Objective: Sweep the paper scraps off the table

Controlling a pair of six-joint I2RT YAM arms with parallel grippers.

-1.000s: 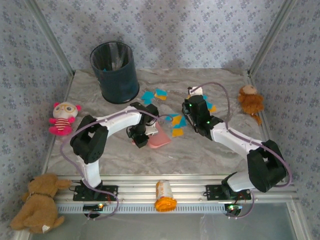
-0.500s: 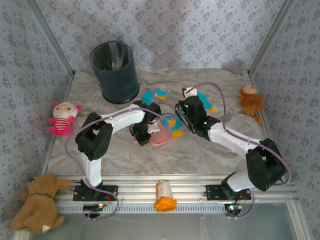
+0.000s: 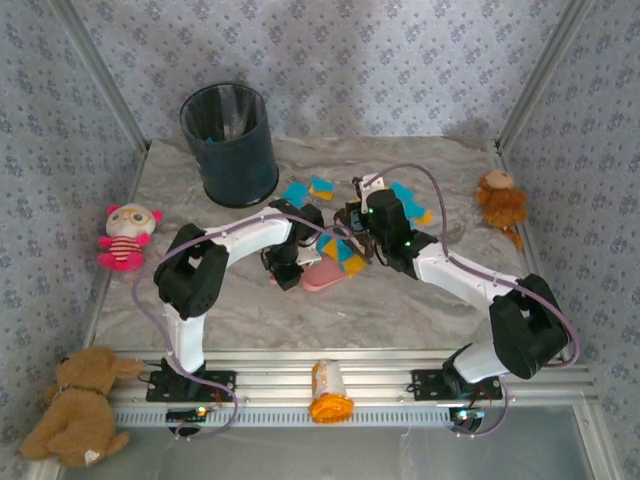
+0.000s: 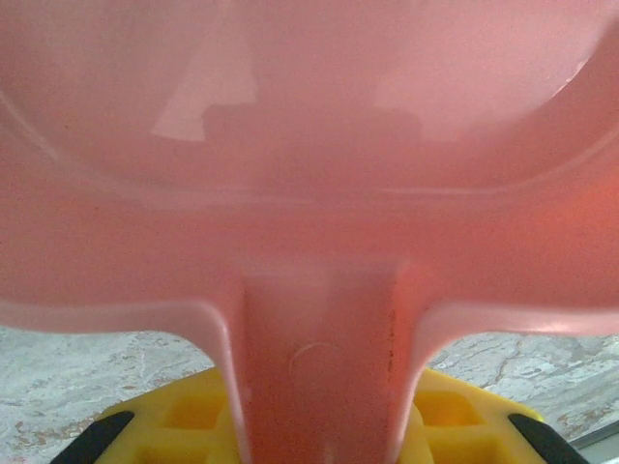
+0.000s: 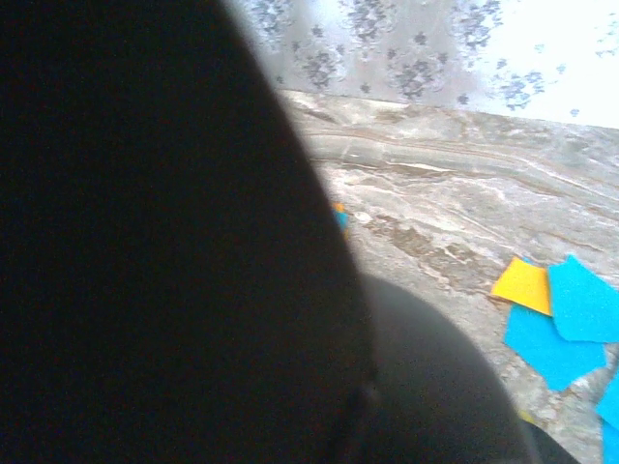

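Observation:
My left gripper is shut on the handle of the pink dustpan, which lies on the table with its mouth to the right. In the left wrist view the handle runs between my yellow fingers and the pan hides what is ahead. Orange and blue paper scraps lie at the pan's mouth. My right gripper hovers right above them, holding something dark. More scraps lie behind and to the right. A dark shape hides my right fingers; scraps show beside it.
A dark bin stands at the back left. A pink striped plush sits at the left edge, a brown teddy at the near left, another brown plush at the right. An orange bottle lies on the front rail.
My right gripper has moved left towards the dustpan, above the scraps at its mouth. The left gripper and dustpan have shifted slightly right to meet them.

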